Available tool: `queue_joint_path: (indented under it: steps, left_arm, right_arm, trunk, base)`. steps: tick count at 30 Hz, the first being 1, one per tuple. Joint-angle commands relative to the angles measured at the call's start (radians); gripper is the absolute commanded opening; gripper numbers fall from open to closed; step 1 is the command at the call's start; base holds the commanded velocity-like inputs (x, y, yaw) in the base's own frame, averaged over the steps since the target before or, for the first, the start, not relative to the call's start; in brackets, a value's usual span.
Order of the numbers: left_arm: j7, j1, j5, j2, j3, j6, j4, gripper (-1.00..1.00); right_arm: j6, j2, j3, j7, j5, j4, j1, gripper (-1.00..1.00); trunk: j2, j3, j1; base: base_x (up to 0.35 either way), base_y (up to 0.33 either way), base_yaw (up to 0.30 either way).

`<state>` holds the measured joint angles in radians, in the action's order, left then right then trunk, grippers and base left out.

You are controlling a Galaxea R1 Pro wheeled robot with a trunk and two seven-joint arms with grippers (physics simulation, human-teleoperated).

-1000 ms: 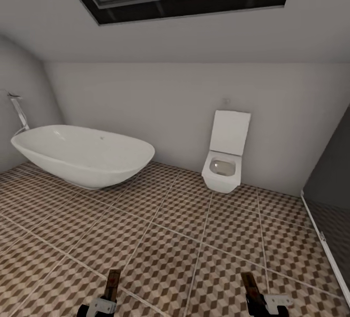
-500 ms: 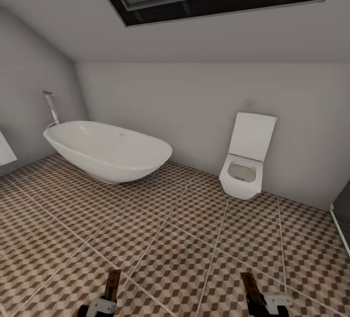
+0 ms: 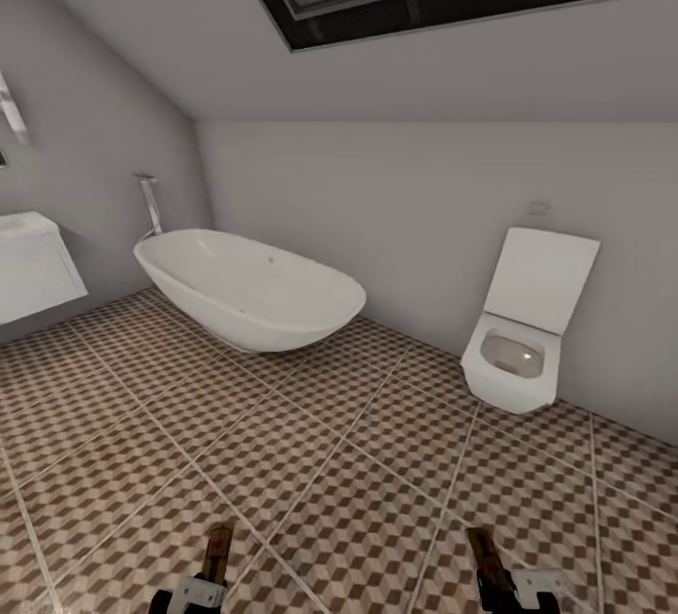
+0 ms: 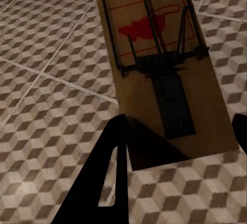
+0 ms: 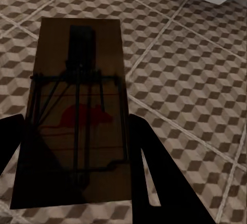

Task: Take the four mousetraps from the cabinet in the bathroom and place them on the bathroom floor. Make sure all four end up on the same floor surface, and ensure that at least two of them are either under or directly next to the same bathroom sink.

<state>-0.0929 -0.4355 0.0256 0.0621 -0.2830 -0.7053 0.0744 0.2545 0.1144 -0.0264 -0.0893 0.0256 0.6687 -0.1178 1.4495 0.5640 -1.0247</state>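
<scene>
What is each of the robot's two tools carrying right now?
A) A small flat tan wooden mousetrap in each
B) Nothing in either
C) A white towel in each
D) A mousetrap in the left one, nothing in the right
A: the left tool grips a small flat tan wooden mousetrap with black wire and a red mark, and the right tool grips another such mousetrap, above the cube-patterned tile floor.

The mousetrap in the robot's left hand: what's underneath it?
Under the mousetrap held in the left hand lies the cube-patterned bathroom floor, well below it. The tiles directly beneath the board are covered by it.
</scene>
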Motion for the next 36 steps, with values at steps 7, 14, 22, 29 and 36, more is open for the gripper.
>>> queue_joint_path:
  steps: [7, 14, 22, 29, 36]
  left_arm:
    - [-0.008, -0.002, 0.000, -0.001, -0.008, -0.005, 0.004, -1.00]
    - [-0.008, -0.002, 0.000, 0.000, -0.008, -0.006, 0.004, -1.00]
    - [-0.008, -0.002, 0.000, -0.001, -0.008, -0.006, 0.004, -1.00]
    - [-0.008, -0.002, 0.000, -0.001, -0.008, -0.006, 0.004, -1.00]
    - [-0.008, -0.002, 0.000, -0.001, -0.008, -0.006, 0.004, -1.00]
  right_arm:
    - [0.003, 0.001, -0.003, -0.003, 0.005, 0.000, 0.000, -1.00]
    - [0.003, 0.001, -0.003, -0.003, 0.005, 0.000, 0.000, -1.00]
    - [0.003, 0.001, -0.003, -0.003, 0.005, 0.000, 0.000, -1.00]
    - [0.003, 0.001, -0.003, -0.003, 0.005, 0.000, 0.000, -1.00]
    - [0.003, 0.001, -0.003, -0.003, 0.005, 0.000, 0.000, -1.00]
  trunk:
    - [0.000, 0.001, 0.000]
    - [0.000, 0.001, 0.000]
    - [0.000, 0.001, 0.000]
    - [0.000, 0.001, 0.000]
    - [0.000, 0.001, 0.000]
  base:
    - [0.202, -0.005, 0.261]
    - [0.203, 0.014, 0.261]
    - [0.212, 0.107, 0.261]
    - [0.239, 0.032, 0.261]
    - [0.265, 0.001, 0.261]
